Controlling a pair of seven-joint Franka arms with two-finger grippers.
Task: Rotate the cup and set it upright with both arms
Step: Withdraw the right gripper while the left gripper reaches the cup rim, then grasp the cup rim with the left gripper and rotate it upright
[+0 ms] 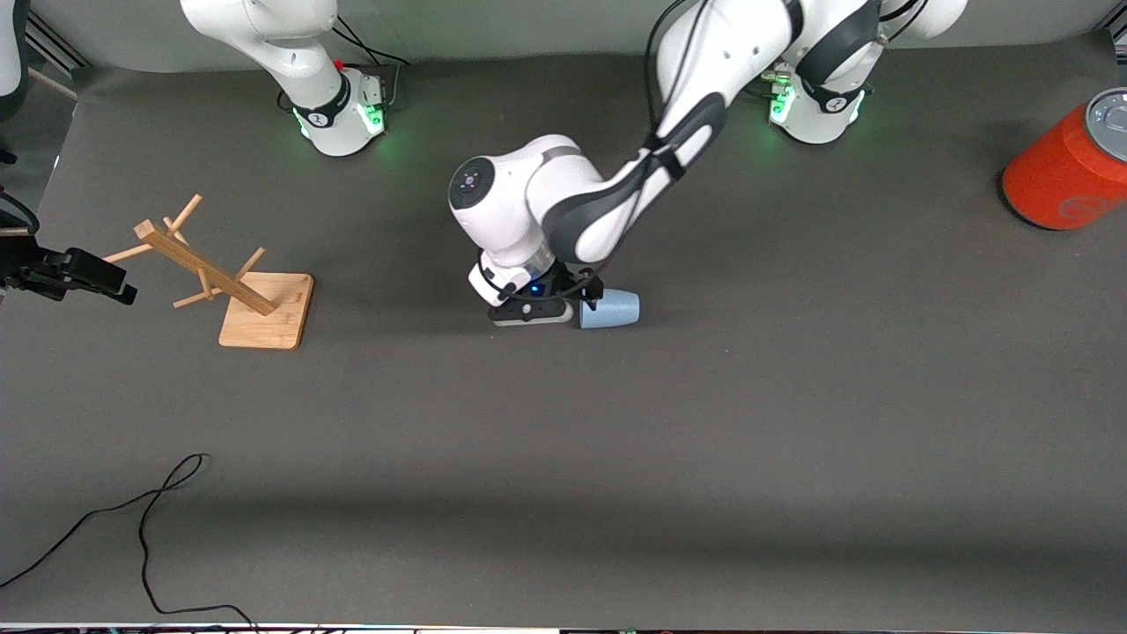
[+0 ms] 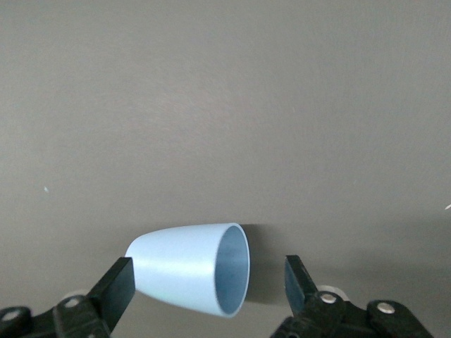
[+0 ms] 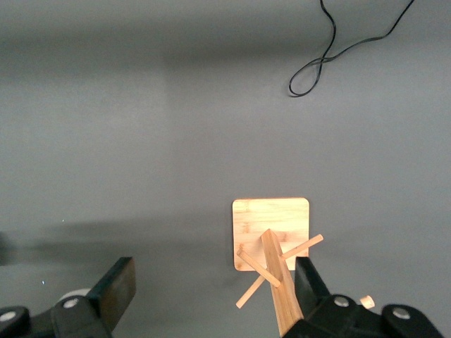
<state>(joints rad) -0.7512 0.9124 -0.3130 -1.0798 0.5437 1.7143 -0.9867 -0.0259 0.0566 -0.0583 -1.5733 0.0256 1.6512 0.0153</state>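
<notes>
The light-blue cup lies on its side on the dark table mat, near the middle of the table. My left gripper is still above it. In the left wrist view the cup appears between the open fingers of the left gripper. One finger looks close to the cup's closed end and the other stands off from the rim. My right gripper waits in the air beside a wooden rack, open and holding nothing.
A wooden peg rack on a square base stands toward the right arm's end of the table, also under the right wrist camera. A large orange-red can sits at the left arm's end. A black cable lies near the front camera.
</notes>
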